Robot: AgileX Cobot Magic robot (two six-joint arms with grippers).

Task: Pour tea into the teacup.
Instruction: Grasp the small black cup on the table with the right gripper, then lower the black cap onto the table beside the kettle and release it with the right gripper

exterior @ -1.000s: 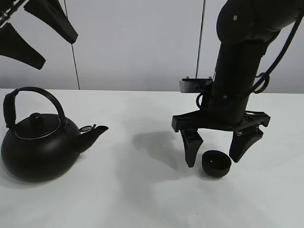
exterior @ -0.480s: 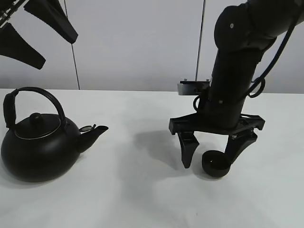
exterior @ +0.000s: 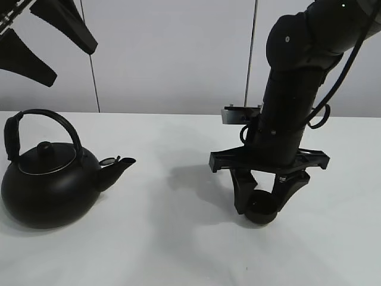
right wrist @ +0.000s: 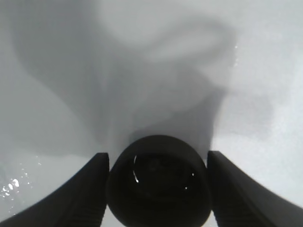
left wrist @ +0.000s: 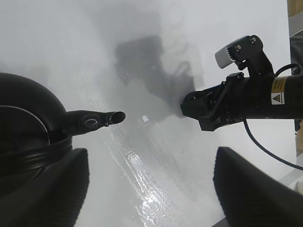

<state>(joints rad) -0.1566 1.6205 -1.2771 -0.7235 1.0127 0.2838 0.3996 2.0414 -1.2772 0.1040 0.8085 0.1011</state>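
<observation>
The small matte black teacup (exterior: 260,213) stands on the white table (exterior: 178,238) at the right. My right gripper (exterior: 261,204) reaches straight down and is shut on it, one finger on each side. In the right wrist view the teacup (right wrist: 158,182) sits between the two fingers (right wrist: 94,189), touching both. The large black kettle (exterior: 50,185) with an arched handle stands at the left, spout pointing right. My left gripper (exterior: 47,42) hangs high above the kettle, open and empty. The left wrist view shows the kettle's spout (left wrist: 94,119) from above.
A wide bare stretch of the table lies between the kettle and the teacup. The right arm (left wrist: 236,101) shows in the left wrist view, at the far side of the table. A grey wall stands behind.
The right gripper's fingers have closed in from either side of the teacup onto it, and the arm has shifted slightly left. The kettle and the left gripper have not moved.
</observation>
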